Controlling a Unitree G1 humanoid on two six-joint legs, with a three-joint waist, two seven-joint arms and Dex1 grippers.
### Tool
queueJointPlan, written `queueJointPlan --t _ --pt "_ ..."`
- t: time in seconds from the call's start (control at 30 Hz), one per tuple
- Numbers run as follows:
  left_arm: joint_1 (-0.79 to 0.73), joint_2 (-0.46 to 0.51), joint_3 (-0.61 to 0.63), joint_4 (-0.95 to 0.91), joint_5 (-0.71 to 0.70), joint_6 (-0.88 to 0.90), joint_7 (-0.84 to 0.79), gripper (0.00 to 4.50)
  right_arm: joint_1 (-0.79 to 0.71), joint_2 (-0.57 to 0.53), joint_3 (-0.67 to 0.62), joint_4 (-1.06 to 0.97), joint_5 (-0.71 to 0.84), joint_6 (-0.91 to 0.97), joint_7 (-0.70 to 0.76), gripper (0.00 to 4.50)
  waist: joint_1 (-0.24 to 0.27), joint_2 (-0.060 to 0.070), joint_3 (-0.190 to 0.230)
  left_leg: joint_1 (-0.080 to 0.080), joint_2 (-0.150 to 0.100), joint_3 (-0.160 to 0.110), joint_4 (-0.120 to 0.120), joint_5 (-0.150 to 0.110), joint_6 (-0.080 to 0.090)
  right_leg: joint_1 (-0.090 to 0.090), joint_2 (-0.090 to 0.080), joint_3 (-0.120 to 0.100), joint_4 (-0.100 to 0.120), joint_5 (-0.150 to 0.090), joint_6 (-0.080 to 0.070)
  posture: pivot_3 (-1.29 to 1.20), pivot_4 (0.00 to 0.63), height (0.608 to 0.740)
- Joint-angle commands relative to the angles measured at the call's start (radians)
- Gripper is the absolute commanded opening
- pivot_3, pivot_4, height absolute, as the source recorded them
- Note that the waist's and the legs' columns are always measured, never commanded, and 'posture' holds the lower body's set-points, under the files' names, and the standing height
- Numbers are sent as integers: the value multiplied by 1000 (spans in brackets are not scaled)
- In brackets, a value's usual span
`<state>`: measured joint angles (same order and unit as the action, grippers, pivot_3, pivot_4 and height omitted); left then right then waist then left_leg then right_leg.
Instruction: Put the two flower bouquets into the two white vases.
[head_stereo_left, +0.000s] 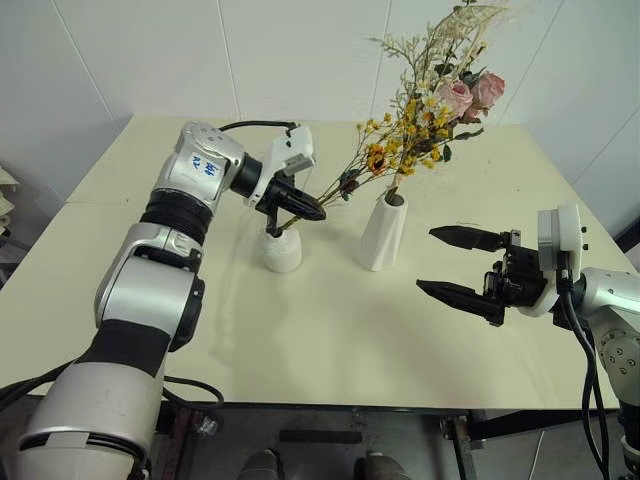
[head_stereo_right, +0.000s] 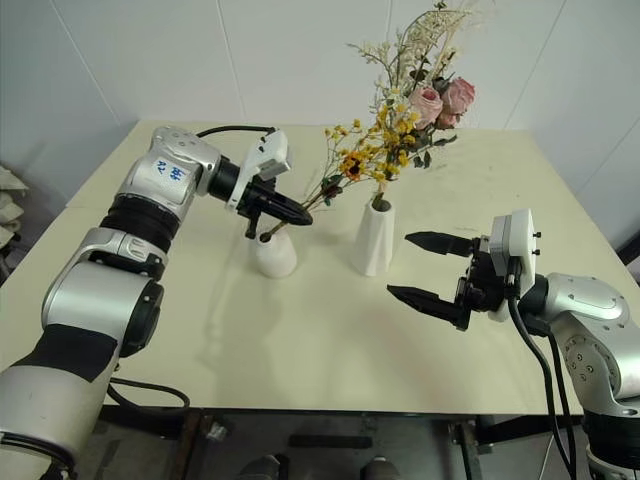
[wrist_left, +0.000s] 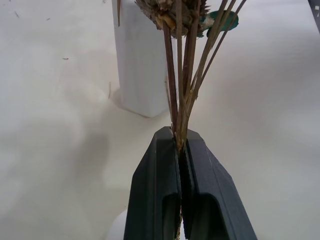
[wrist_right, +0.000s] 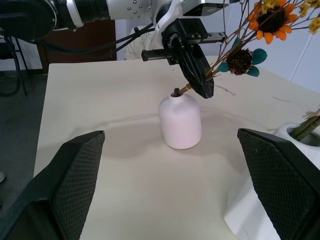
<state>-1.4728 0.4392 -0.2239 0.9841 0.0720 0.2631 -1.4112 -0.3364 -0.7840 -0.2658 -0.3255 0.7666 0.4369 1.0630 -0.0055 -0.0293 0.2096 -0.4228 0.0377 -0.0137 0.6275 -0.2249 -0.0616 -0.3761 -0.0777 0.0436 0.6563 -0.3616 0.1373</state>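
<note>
On the left, the left gripper (head_stereo_left: 303, 209) is clamped tight on the thin stems of the small bouquet (head_stereo_left: 378, 152), just above the mouth of the short vase (head_stereo_left: 281, 249). The stem ends appear to sit in or at the small top hole, though the exact depth is hidden. The grip is low on the stems, probably so the ends can be steered into that narrow opening while the yellow-orange heads lean up and away to the right.

Next along the table (head_stereo_left: 330, 340) stands the tall vase (head_stereo_left: 383, 233), just beside the short one but not touching it. The large bouquet (head_stereo_left: 462, 85), with pink roses and pale sprigs, already stands in it, rising upright above the slanted rim. The small bunch's heads lean across in front of it and overlap it.

Furthest right, the right gripper (head_stereo_left: 458, 263) hangs over the table with its jaws spread wide and nothing between them, well clear of both vases. It likely waits out of the way, facing the vases.

One bouquet looks placed; the other seems at the point of insertion.
</note>
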Motion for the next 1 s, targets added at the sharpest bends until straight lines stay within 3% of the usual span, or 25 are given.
queueJointPlan --t 0.03,0.33,0.67,1.0 --pt "27 29 25 -94 -27 46 -6 43 -6 -18 -35 -30 14 -11 3 4500 0 0 0 0 0 0 0 0 0 0 0 0 0 0 0 0 150 740" --pt "85 70 34 -191 -37 120 30 43 -40 -22 -17 -1 8 -10 23 4500 1 0 0 0 0 0 2 0 0 0 0 0 2 0 0 0 150 740" --pt "63 41 74 -109 -46 81 156 43 -60 -19 -9 16 -2 -9 36 4500 1 0 0 1 0 0 2 0 0 0 0 0 3 0 0 0 150 740" --pt "54 28 89 -112 -70 107 173 43 -52 -20 -16 7 -1 -3 34 4500 1 0 0 1 0 0 2 0 0 0 0 0 3 0 0 0 150 740"
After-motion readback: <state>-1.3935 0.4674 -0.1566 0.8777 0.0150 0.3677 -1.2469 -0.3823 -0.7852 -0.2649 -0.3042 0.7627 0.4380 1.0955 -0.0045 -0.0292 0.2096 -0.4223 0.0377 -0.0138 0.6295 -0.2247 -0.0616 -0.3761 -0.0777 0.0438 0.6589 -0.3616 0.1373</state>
